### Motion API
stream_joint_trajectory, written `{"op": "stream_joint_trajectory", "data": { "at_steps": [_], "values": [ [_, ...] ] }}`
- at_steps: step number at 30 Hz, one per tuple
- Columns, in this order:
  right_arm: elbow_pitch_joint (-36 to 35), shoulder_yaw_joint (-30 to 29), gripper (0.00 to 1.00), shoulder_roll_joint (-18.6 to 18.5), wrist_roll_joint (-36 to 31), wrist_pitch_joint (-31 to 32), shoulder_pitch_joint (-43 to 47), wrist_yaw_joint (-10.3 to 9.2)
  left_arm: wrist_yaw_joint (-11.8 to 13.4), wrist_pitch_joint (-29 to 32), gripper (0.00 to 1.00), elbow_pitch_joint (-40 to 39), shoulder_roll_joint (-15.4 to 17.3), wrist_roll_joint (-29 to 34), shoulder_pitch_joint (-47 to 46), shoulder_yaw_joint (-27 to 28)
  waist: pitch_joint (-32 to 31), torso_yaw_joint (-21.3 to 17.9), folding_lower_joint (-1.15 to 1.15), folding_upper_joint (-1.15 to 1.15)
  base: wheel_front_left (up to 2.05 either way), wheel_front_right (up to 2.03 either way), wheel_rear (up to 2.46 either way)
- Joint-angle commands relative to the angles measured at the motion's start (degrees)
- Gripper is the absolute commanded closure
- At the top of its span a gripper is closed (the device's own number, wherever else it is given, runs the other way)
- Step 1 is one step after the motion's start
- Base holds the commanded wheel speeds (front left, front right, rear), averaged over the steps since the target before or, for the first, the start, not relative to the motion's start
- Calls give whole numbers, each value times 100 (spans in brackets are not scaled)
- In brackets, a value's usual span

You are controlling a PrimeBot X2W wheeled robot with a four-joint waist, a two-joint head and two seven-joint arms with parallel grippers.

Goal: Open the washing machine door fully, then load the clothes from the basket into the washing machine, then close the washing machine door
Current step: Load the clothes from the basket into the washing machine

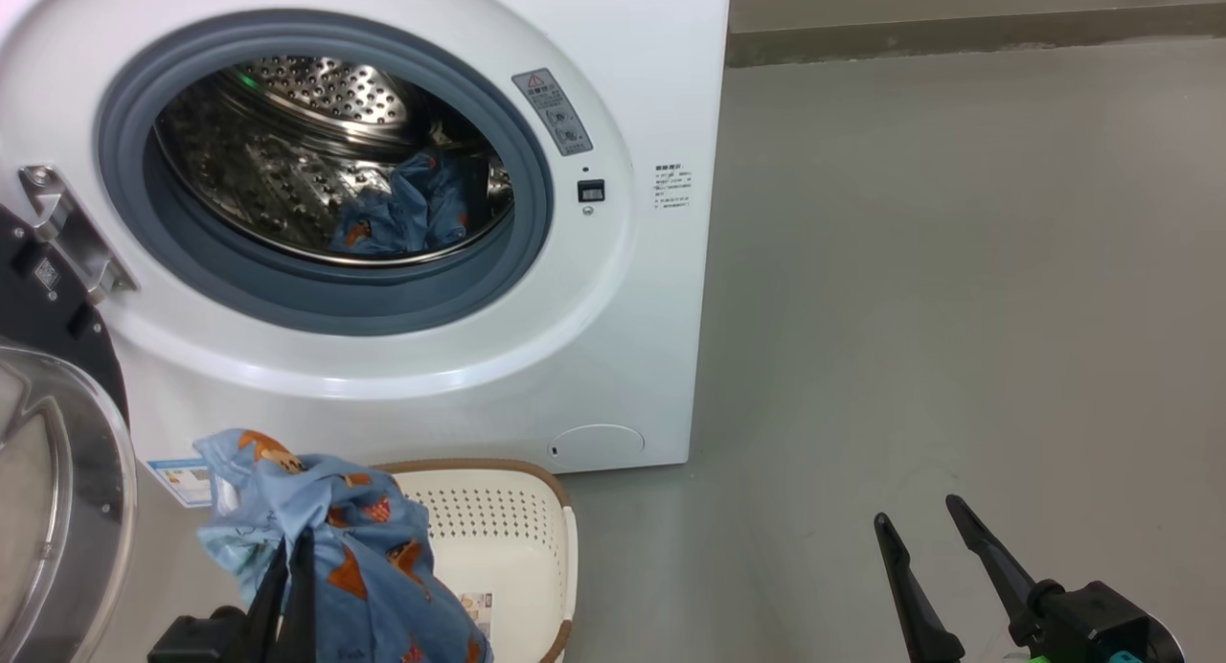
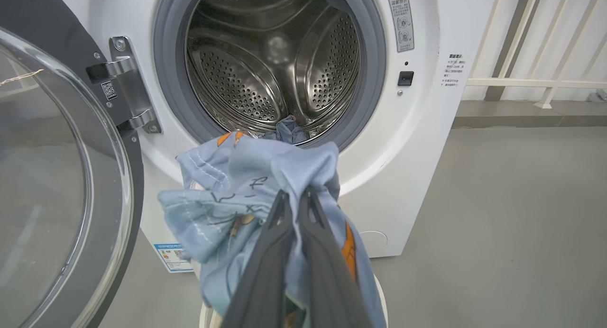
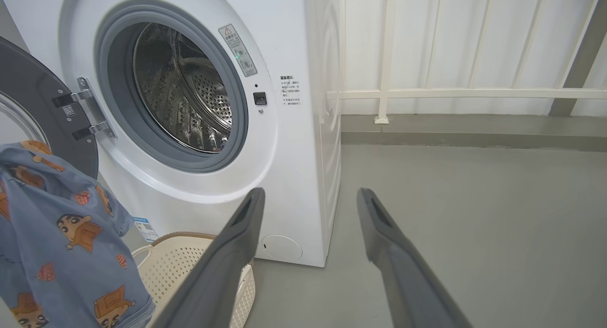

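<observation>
**Load step: one in, one to go**

Left tool [image 2: 294,196] clamped on the blue garment [image 2: 246,176], held above the basket [image 1: 517,519] to clear its rim. Other garment [image 1: 412,213] lies in the drum [image 1: 316,98]; door [image 2: 71,176] swung wide (no obstruction). Right tool [image 1: 919,524] apart, parked aside.

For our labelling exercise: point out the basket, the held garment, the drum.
basket [image 1: 479,519]: head view, perforated wall.
held garment [image 2: 246,171]: left wrist view, upper fold.
drum [image 3: 189,105]: right wrist view, perforated steel side.
</observation>
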Motion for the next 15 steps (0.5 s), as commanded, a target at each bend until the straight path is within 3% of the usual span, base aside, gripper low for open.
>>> {"op": "stream_joint_trajectory", "data": {
  "at_steps": [1,15],
  "values": [
    [-180,138,0,-24,-44,-13,-54,35,60,-57,100,-113,83,-36,-277,203,13,3,0,0,0,0,0],
    [-396,305,0,-65,-33,5,-368,35,-36,-214,100,432,37,-253,-1406,353,724,-75,0,0,0,0,0]
  ]
}}
